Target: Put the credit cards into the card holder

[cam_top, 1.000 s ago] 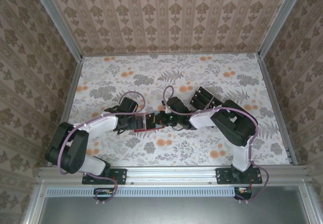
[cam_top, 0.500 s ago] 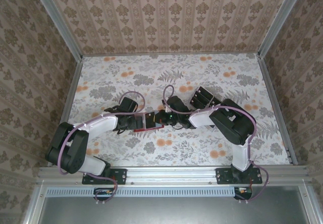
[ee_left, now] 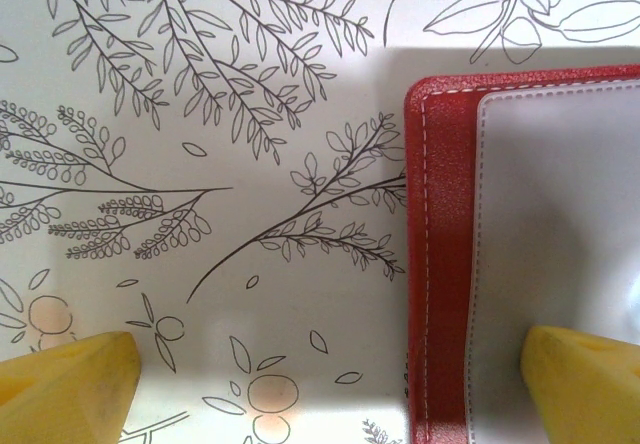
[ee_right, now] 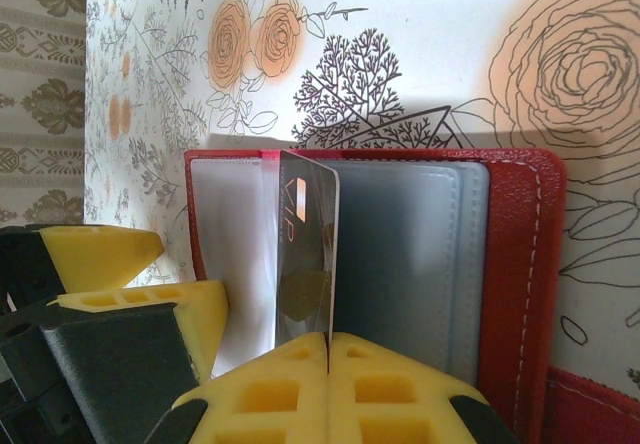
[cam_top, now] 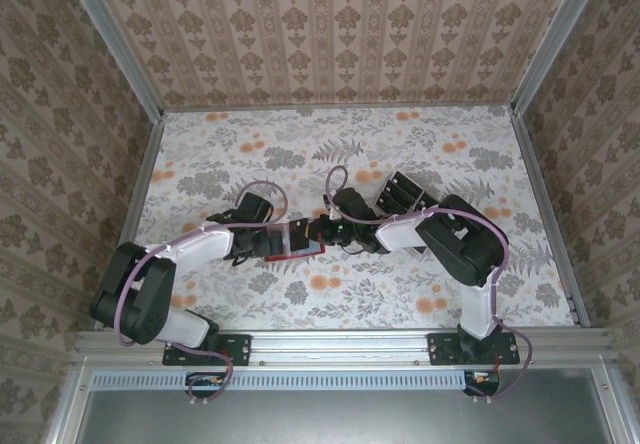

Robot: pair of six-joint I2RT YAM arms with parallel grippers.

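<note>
1. Where the two arms meet on the counter (cam_top: 400, 154), the red card holder (cam_top: 297, 241) lies open and flat.
2. Right fingers (ee_right: 400, 384) are pinched together on one black credit card (ee_right: 305, 254), held on edge at the holder's fold.
3. Left fingers (ee_left: 65, 379) stand wide apart, one above the holder's pale inner sleeve.

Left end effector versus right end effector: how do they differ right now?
The left end effector is wide open; the right end effector is shut on a credit card. The left straddles the card holder's edge; the right holds its card on edge over the open holder. Both have yellow fingers.
</note>
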